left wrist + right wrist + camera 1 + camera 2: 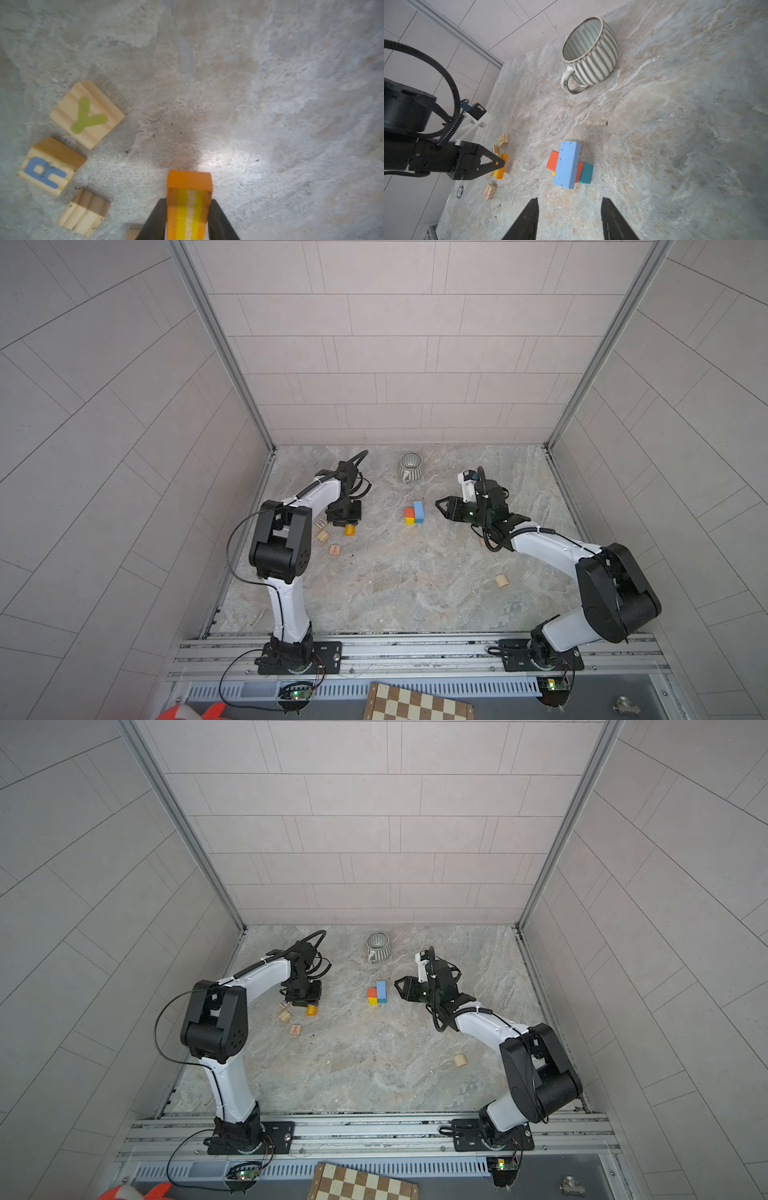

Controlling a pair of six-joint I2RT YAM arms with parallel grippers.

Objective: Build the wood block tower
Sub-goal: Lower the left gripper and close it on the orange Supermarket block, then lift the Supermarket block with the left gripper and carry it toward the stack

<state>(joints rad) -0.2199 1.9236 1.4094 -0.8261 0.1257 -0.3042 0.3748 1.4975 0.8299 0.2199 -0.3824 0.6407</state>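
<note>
the grey stone-look surface [395, 597] carries all the blocks. the left arm [286, 539] bends in from the front edge toward the left edge. the left gripper [189, 200] is clamped on an orange block [189, 180] with a yellow stripe, one finger [155, 220] pressed on each long side. i cannot tell whether that block is off the surface. the right arm [552, 547] reaches in from the front right corner. the right gripper [570, 199] has its jaws spread apart with nothing between them, tips aimed at the tower from just beside it, not touching

a chessboard [415, 703] lies beyond the front edge, off the surface. a striped mug [410, 466] stands upright near the middle of the far edge, handle turned toward the front

the wood block tower [568, 164] sits just in front of the mug, nearer the far edge than the front. a light blue brick [568, 151] lies flat across an orange-red block [552, 161], a teal block [586, 173] pokes out from under them, and a yellow block [409, 521] shows low down

near the left edge, close by the left gripper, lie a y block [87, 115], an r block [47, 166], a plain block [84, 212] and, a little toward the front, a t block [490, 191]. a wooden cylinder [502, 580] lies alone toward the right edge, well apart from the tower. a small round chip [460, 191] rests by the left edge
</note>
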